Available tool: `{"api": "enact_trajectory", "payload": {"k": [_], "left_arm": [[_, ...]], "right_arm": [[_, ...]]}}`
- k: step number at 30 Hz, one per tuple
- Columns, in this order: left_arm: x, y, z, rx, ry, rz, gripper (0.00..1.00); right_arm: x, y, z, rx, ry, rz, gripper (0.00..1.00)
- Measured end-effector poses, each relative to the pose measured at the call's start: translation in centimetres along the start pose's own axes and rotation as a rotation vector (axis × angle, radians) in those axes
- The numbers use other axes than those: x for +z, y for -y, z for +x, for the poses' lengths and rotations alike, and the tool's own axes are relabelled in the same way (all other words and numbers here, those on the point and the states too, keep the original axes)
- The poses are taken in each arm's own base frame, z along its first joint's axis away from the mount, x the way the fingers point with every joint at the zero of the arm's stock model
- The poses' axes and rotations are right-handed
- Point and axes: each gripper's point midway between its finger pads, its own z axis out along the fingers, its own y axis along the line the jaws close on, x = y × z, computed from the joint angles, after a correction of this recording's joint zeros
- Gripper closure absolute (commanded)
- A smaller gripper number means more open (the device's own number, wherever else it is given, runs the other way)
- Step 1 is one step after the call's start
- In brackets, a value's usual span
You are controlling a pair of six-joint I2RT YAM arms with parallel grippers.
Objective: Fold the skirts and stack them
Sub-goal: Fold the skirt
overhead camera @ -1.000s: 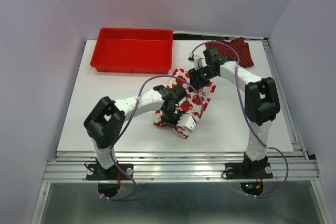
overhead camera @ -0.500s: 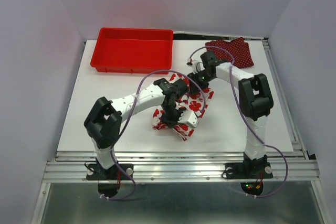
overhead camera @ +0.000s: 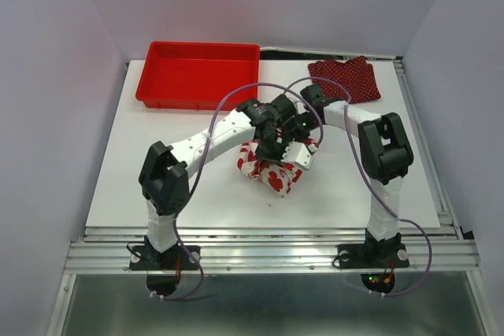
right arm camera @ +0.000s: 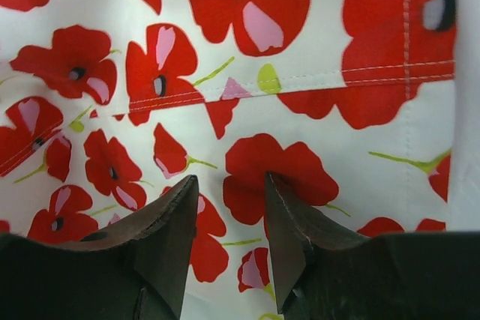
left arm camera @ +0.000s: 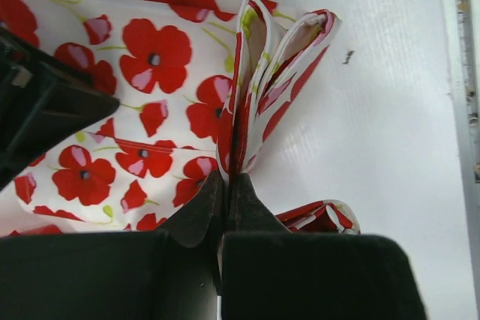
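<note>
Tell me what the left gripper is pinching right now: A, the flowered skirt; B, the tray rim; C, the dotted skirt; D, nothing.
A: in the left wrist view the left gripper is shut on an upright fold of the flowered skirt, while the dotted skirt lies apart at the table's far right.

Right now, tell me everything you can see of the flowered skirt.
The flowered skirt is thin white cloth printed with large red poppies and green stems, with stitched seams. It lies bunched on the table. The left gripper pinches a doubled fold of it; the right gripper stands open over it.
</note>
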Motion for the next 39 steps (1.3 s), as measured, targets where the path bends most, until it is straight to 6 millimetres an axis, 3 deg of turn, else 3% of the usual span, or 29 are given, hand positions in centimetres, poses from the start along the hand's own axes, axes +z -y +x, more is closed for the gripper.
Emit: {"api": "enact_trajectory", "payload": {"k": [5, 11, 18, 26, 28, 34, 39], "left_arm": [[1.1, -2.8, 1.3, -0.001, -0.022, -0.054, 1.0], [3.3, -6.1, 4.2, 0.007, -0.028, -0.177, 1.0], [6.3, -5.6, 5.5, 0.035, -0.026, -0.194, 1.0], [5.3, -5.2, 5.0, 0.046, -0.003, -0.221, 1.0], [4.9, -5.2, 4.8, 0.051, 0.002, -0.228, 1.0], [4.6, -4.7, 4.5, 0.065, 0.002, -0.215, 1.0], [4.3, -4.7, 4.3, 0.082, -0.006, -0.208, 1.0]], "right_arm": [[0.2, -1.4, 1.2, -0.006, -0.012, -0.039, 0.54], [0.3, -2.1, 1.8, -0.005, -0.021, -0.07, 0.54], [-0.2, -2.2, 0.8, -0.009, -0.028, -0.03, 0.5], [-3.2, -1.0, -5.1, -0.052, 0.087, 0.119, 0.45], [-3.7, -0.3, -5.7, -0.052, 0.1, 0.157, 0.45], [-3.9, 2.2, -4.6, -0.012, 0.063, 0.25, 0.45], [-2.0, 3.9, -2.7, 0.026, -0.003, 0.264, 0.52]]}}
